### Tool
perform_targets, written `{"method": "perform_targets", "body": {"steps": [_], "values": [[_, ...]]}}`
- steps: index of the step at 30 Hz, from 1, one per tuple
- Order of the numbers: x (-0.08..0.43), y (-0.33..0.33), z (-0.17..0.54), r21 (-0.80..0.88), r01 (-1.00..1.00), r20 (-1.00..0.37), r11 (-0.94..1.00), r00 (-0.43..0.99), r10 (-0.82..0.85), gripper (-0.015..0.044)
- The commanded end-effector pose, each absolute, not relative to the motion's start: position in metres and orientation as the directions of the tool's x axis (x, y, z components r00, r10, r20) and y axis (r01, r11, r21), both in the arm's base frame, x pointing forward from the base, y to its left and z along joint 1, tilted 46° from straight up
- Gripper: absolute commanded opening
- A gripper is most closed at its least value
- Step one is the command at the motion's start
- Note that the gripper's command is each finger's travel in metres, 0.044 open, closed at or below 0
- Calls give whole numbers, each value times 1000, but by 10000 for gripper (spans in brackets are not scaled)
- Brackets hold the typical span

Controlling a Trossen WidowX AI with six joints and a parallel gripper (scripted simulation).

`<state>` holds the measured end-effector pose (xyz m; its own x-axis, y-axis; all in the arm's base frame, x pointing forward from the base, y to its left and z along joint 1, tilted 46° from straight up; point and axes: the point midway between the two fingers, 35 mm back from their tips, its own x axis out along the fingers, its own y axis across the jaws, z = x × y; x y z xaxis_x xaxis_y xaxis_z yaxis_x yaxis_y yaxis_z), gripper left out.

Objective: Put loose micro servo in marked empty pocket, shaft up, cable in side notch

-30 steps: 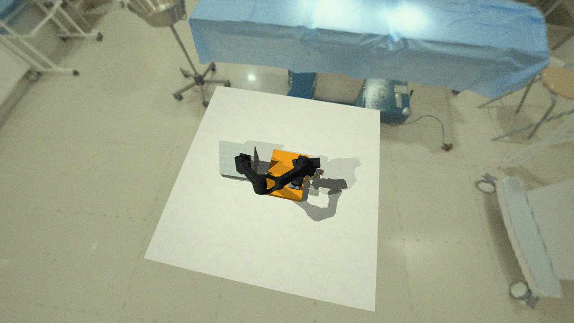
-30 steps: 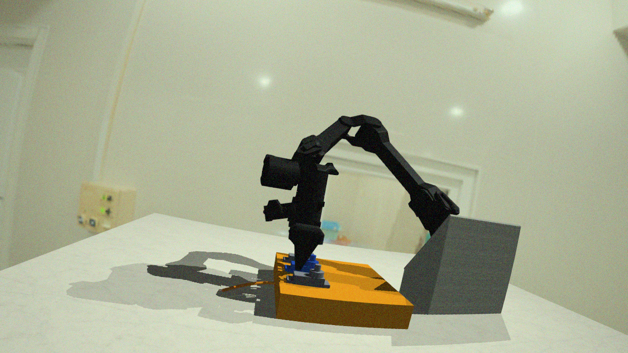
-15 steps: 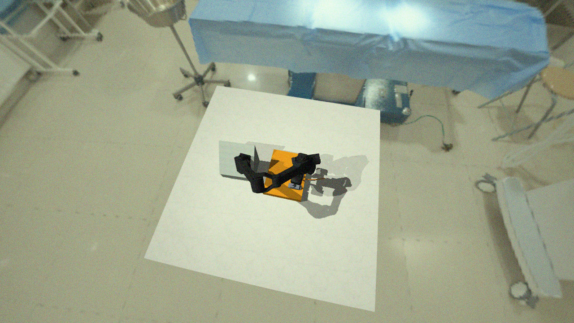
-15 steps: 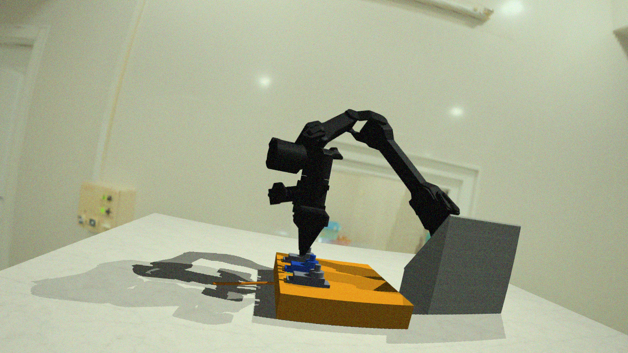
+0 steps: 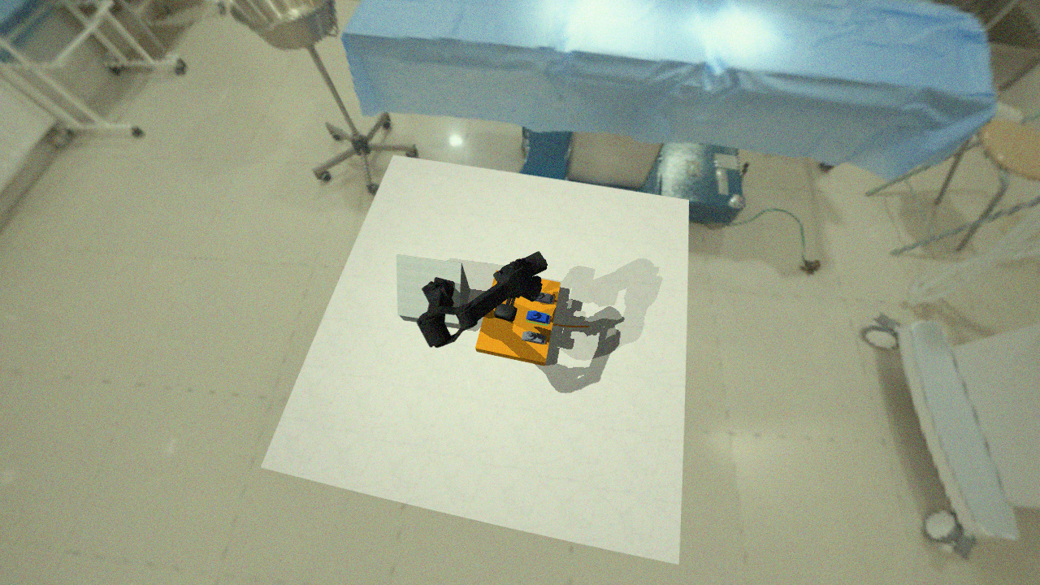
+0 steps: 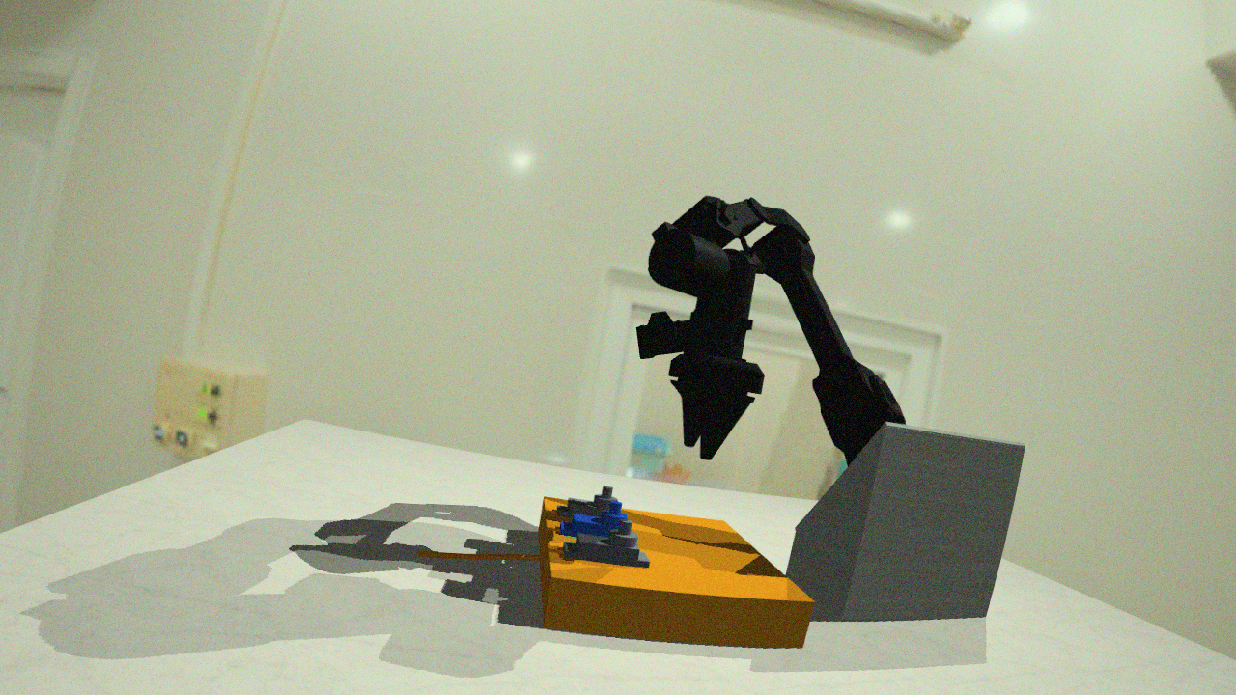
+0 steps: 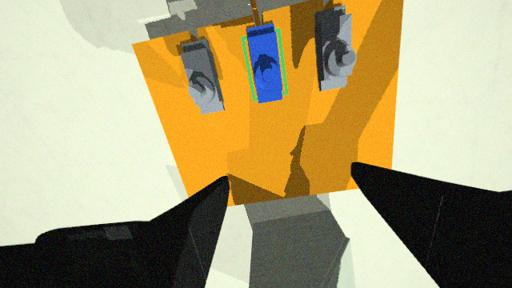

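Note:
The blue micro servo (image 5: 538, 317) (image 6: 596, 523) (image 7: 260, 44) sits in the middle pocket of the orange deck (image 5: 509, 350) (image 6: 674, 618) (image 7: 208, 148), inside the green outline (image 7: 282, 64). It looks level and low, at about the height of its neighbours, with its shaft up. Its orange-brown cable (image 5: 574, 326) (image 6: 475, 554) (image 7: 255, 10) leaves over the deck's edge, in line with the side notch. The notch itself and any small gap under the ears cannot be made out. My gripper (image 6: 699, 451) (image 7: 287, 175) is open and empty, well above the deck and off the servo towards the arm's base.
Grey servos stand on either side of the blue one, one (image 5: 534, 336) (image 6: 596, 549) (image 7: 200, 66) and another (image 5: 545, 298) (image 7: 334, 40). A grey block (image 5: 429, 279) (image 6: 933, 518) (image 7: 292, 240) stands behind the deck at the arm's base. The deck rests on the white table top (image 5: 465, 436) (image 6: 259, 466).

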<state>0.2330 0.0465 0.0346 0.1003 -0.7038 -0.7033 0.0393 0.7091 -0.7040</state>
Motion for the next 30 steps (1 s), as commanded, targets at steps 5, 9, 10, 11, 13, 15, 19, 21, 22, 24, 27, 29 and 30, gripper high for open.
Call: {"method": "perform_targets", "body": {"steps": [5,9,10,11,13,15,19,21,22,24,27,29,30], "values": [[226,65,55,-705,41,-703,708,97,-705,440],[224,76,67,-706,40,-702,707,98,-706,440],[224,76,67,-706,40,-702,707,98,-706,440],[224,76,67,-706,40,-702,707,98,-706,440],[224,76,67,-706,40,-702,707,98,-706,440],[224,76,67,-706,40,-702,707,98,-706,440],[224,76,67,-706,40,-702,707,98,-706,440],[224,76,67,-706,40,-702,707,98,-706,440],[224,76,67,-706,40,-702,707,98,-706,440],[224,76,67,-706,40,-702,707,98,-706,440],[224,76,67,-706,40,-702,707,98,-706,440],[224,76,67,-706,40,-702,707,98,-706,440],[224,76,67,-706,40,-702,707,98,-706,440]]}}
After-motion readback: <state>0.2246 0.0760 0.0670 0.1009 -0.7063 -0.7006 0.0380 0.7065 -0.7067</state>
